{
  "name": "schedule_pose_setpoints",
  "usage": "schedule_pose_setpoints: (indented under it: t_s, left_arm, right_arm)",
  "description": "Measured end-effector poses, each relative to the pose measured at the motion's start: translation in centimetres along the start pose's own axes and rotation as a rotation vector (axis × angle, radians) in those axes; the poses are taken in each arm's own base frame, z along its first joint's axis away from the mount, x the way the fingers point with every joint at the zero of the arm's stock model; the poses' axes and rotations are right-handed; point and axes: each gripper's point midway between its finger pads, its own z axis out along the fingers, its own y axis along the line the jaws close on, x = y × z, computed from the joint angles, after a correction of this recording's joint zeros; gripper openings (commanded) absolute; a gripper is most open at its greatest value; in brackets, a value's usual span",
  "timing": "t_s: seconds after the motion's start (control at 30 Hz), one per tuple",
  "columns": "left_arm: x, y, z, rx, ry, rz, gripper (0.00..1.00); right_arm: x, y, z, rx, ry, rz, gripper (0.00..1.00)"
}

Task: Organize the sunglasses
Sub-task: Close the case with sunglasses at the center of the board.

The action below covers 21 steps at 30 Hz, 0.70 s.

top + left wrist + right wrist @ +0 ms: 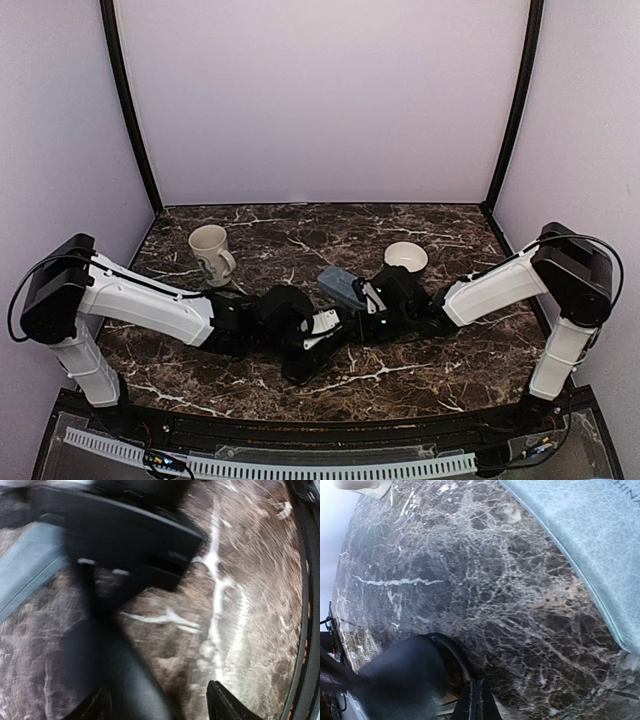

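The sunglasses are showing clearly in the right wrist view. Thin dark frames are getting lost among the black grippers and the dark marble table [440, 360] in the top view. Both arms are stretching low toward the middle, meeting just near of the blue-grey case [340, 287]. The left gripper [160, 700] is hanging with its fingers spread wide around a blurred dark rounded shape [125, 680]. The right gripper [476, 702] is pointing at the table with its fingertips pressed together.
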Motion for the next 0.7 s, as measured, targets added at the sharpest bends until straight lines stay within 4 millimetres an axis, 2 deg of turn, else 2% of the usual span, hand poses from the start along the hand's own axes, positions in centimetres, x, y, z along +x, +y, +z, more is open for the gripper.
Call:
schedule_pose_setpoints:
  t_s: [0.17,0.27,0.47,0.7]
  left_arm:
    - [0.7,-4.1,1.0,0.144,0.01,0.029,0.68]
    - [1.5,-5.2,1.2,0.187,0.03,0.033,0.68]
    - [1.4,-5.2,1.1,0.191,0.028,0.025,0.69]
    - [1.1,-4.3,0.3,0.145,0.021,-0.003,0.73]
  right_arm:
    - [0.0,0.3,0.0,-0.007,0.0,-0.003,0.0]
    - [0.1,0.4,0.0,-0.009,0.002,-0.005,0.0]
    - [0.1,0.4,0.0,-0.007,0.003,-0.005,0.01]
    - [-0.2,1.1,-1.1,-0.026,-0.003,-0.018,0.09]
